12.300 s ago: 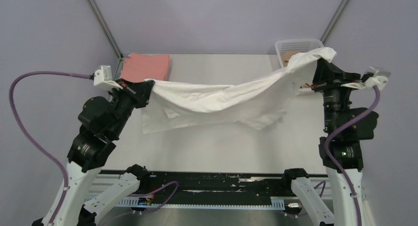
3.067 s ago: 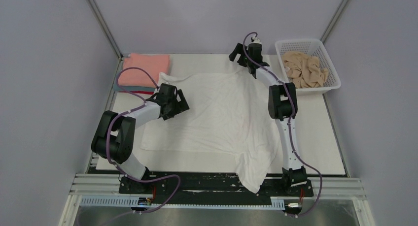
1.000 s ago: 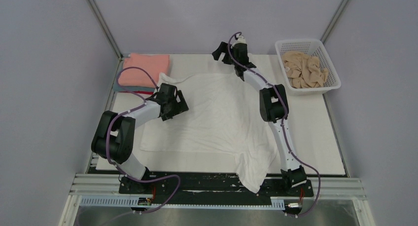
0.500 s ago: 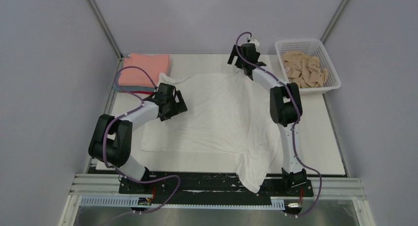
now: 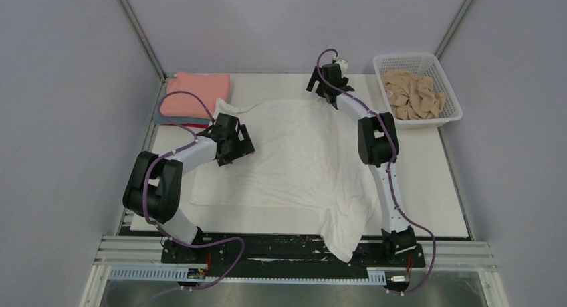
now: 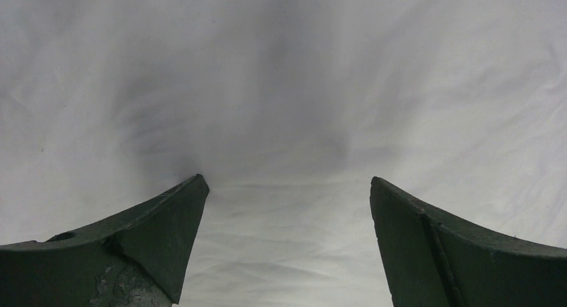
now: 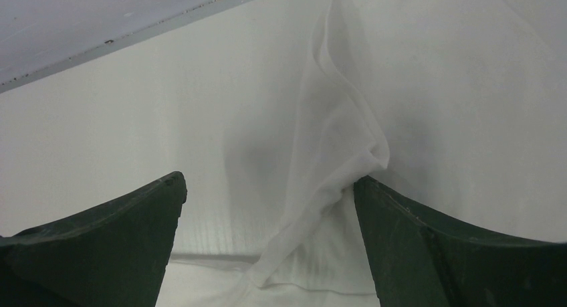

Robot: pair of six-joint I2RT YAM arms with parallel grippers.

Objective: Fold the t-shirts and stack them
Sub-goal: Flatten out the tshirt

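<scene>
White cloth covers the middle of the table [image 5: 428, 186]. The large white shirt [image 5: 294, 160] lies spread open and wrinkled, its long axis running from left to right across the table. A sleeve pokes out at its far left corner. Its near right corner spills over the table's near edge and hangs there.

The left gripper [image 5: 242, 146] sits low over the shirt's left edge, its fingers [image 6: 154, 233] spread wide over flat cloth and gripping nothing. The right gripper [image 5: 326, 89] is at the shirt's far edge, its jaws also apart. In its wrist view a raised fold of the cloth stands between the fingers and touches the tip of one, but is not pinched.

At the far left corner a folded pink shirt [image 5: 197, 93] tops a stack, with a teal shirt [image 5: 166, 120] and a red shirt [image 5: 194, 124] showing as edges beneath. The basket [image 5: 449, 113] at the far right holds the crumpled tan shirt [image 5: 416, 94].

A wide band of bare table runs along the white shirt's right side, and only a narrow strip along its left.
</scene>
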